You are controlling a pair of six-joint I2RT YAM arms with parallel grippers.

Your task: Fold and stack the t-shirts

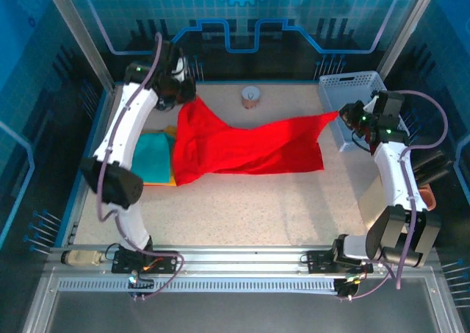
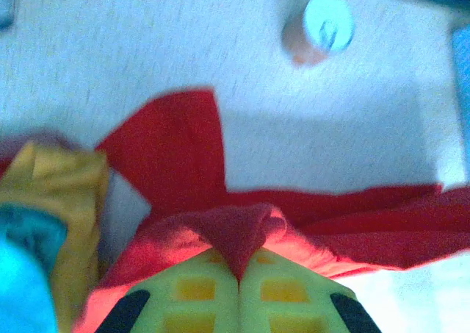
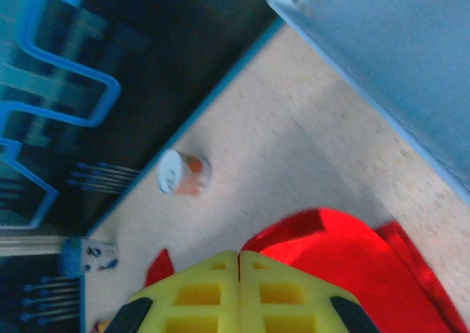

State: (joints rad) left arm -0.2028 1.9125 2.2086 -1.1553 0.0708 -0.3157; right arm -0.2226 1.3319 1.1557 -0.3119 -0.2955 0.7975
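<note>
Stretching across the middle of the desk [image 1: 294, 208], the red t-shirt [image 1: 235, 149] runs from one arm to the other. Its body and near edge hang above the surface, and a corner at each end is drawn up to a point.

The left arm [image 1: 121, 127] reaches to the far left of the desk. In the left wrist view its yellow-green fingers [image 2: 198, 289] are pressed flat together with a bunched fold of red cloth [image 2: 235, 230] pinched between them, so the left jaws are clamped on the red t-shirt. From that fold the cloth spreads away to the right and toward the near side.

The right arm [image 1: 393, 164] stands at the right edge, just in front of the white basket [image 1: 352, 87]. The top view shows the shirt's right corner tapering straight into the right jaws. In the right wrist view the fingers [image 3: 198, 292] meet with no gap, red cloth [image 3: 338, 267] showing just past them, so these jaws also grip the red t-shirt.

Folded at the left side, the teal t-shirt [image 1: 150, 151] lies on top of the yellow-orange t-shirt [image 1: 160, 178], whose edge shows along the near side. The red shirt's left end hangs just beside this pair.

A small cup [image 1: 251, 96] with a pale lid stands at the far edge of the desk, apart from the cloth.
</note>
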